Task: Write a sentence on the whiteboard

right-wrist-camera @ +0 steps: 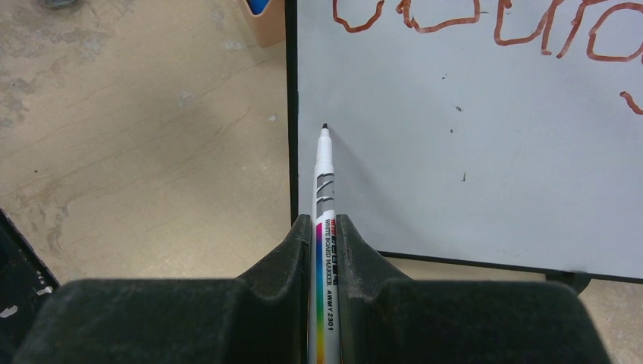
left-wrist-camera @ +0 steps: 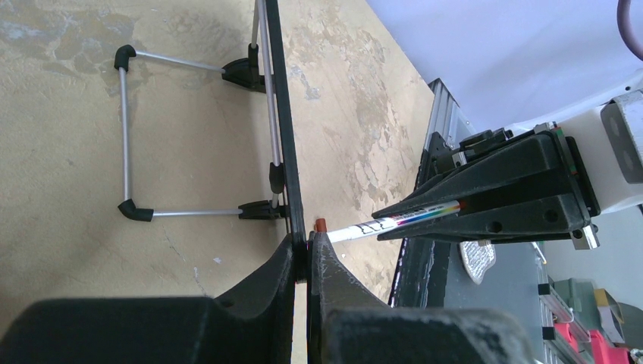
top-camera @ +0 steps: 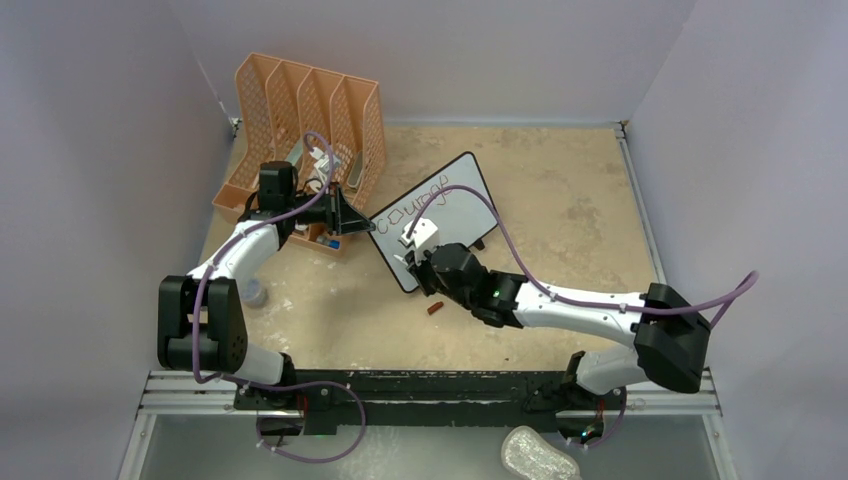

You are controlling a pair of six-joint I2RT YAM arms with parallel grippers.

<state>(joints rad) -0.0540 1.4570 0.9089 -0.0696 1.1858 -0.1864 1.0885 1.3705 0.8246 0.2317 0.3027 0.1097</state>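
By organizer (top-camera: 300,100): L pincer (left-wrist-camera: 307,246) clamps whiteboard (top-camera: 450,215) | R pincer (right-wrist-camera: 324,224) grips marker (right-wrist-camera: 324,182) (red cap (top-camera: 434,308) nearby)

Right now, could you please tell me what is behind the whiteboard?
Behind the whiteboard, a silver wire stand with black corner caps rests on the table. The board's rear face is edge-on, so unseen.

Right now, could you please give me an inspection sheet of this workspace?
Surface: mottled beige tabletop.
Job's things: small black-framed whiteboard propped on a wire stand; one reddish-brown handwritten word on it.
Clutter: orange perforated file organizer, back left; small reddish-brown cap on the tabletop near the board.
Grippers: left gripper shut on the whiteboard's edge; right gripper shut on a white marker, tip by the board's edge.
Cables: purple cables, looping loosely above the tabletop.
Surroundings: plain white walls; crinkled clear plastic below the rail.
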